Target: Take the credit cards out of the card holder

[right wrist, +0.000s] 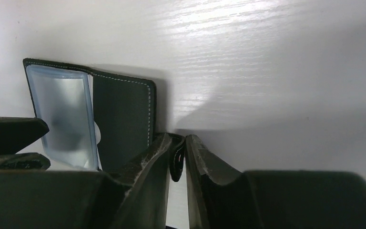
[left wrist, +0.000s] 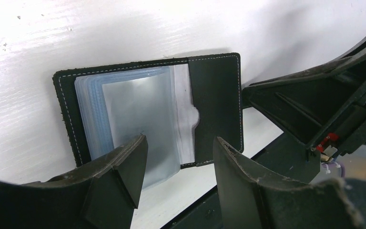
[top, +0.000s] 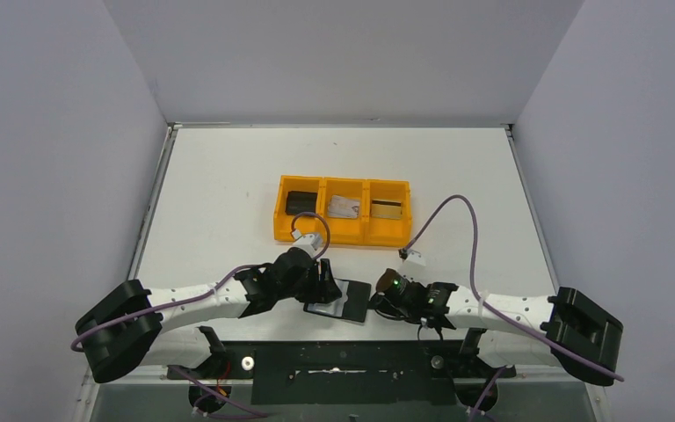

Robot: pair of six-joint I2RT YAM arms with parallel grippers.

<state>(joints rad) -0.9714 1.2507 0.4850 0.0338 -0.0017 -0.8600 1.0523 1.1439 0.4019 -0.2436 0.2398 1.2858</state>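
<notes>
The left gripper point(left wrist: 178, 148) hangs low over the near edge of the card holder point(left wrist: 217, 105), its jaws roughly half open and holding nothing. One finger stands over the clear pockets point(left wrist: 133, 114) and the other off their free edge, a stance that suits reaching into a sleeve or pressing it flat. The card holder lies opened out on the table point(top: 228, 193) between the two grippers, at the near edge, with the pocket stack to the left and the black flap to the right. No card can be made out in the pockets. The right gripper point(right wrist: 178, 138) lies low at the holder's right edge, jaws nearly together with the small black tab point(right wrist: 177, 162) between them, presumably to anchor the holder. A sliver of table shows beside the tab, so whether it is actually pinched cannot be told. Beyond them the orange tray point(top: 343, 236) holds, from left to right, a black block point(top: 300, 202), the silvery-grey card point(top: 344, 207) and the gold card point(top: 387, 208), each in its own compartment. By this layout the extraction looks finished or nearly so.
</notes>
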